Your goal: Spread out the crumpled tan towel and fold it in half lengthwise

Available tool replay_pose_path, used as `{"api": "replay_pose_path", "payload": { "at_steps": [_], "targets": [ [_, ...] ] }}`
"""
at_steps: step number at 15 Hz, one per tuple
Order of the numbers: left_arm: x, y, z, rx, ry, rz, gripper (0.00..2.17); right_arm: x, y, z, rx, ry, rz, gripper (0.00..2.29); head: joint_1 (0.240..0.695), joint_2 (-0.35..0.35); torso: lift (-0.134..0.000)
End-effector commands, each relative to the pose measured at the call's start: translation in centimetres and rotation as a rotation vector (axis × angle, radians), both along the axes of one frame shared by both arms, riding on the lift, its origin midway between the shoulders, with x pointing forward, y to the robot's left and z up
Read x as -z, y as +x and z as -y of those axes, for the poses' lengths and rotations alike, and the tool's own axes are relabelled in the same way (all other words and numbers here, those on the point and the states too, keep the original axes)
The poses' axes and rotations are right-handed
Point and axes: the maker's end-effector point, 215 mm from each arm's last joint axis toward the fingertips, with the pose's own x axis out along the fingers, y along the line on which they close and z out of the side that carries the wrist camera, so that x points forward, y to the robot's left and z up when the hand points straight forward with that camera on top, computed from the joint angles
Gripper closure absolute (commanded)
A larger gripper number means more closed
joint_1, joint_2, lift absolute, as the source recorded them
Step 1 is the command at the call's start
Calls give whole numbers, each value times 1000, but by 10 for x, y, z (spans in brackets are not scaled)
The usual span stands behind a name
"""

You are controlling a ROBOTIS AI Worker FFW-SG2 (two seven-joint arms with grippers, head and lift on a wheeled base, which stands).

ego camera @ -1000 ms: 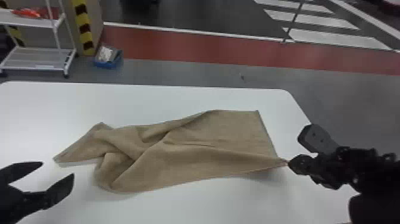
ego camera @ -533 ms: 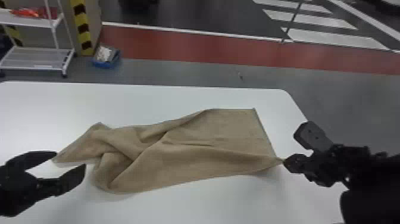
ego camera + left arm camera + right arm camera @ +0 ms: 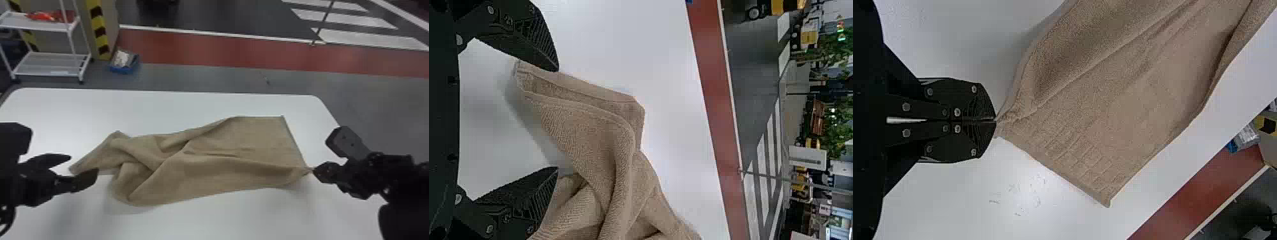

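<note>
White tbl [image 3: 223,220] w/ rounded corners; tan towel [image 3: 255,137] on it, crumpled.

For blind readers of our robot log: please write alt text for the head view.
A tan towel lies on a white table, bunched at left and flatter at right. The right gripper pinches its near right corner; the open left gripper is by its left end.
</note>
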Motion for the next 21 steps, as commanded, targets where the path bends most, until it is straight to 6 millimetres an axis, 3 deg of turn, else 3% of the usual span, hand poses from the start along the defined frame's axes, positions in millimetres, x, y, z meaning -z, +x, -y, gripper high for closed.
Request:
{"api": "replay_pose_path", "payload": {
  "at_steps": [1,4,5,7,8,9,10,13,16,18,21],
  "targets": [
    [14,10,-6,-10,-15,-34,215,-1,-1,3,8,-3,3,1180,695,-175,-123],
    [26,13,-11,-17,-7,-60,279,5,-6,0,8,0,-8,1180,695,-169,-123],
    [27,14,-14,-16,2,-65,475,5,-6,0,8,0,-8,1180,695,-166,-123],
    [31,10,-13,-2,-7,-87,620,3,-5,2,16,2,-7,1180,695,-162,-123],
    [32,6,-11,4,-19,-94,1085,1,-3,1,17,7,-3,1180,695,-161,-123],
    [33,1,-15,-19,-22,-119,1801,0,-2,2,18,7,2,1180,695,-162,-123],
    [24,0,-21,-43,-31,-127,2152,-3,1,5,21,2,7,1180,695,-163,-123],
    [-21,-3,-41,-100,-44,-102,2145,-11,9,23,35,-29,25,1180,695,-157,-123],
    [-81,-13,-58,-169,-114,-134,2145,-20,18,48,69,-70,51,1180,695,-161,-123],
    [-96,-19,-55,-176,-130,-186,2145,-24,21,48,51,-87,66,1180,695,-166,-123],
    [-110,2,-37,-178,-142,-169,2145,-36,31,53,68,-102,102,1180,695,-172,-123]
  ]
}}
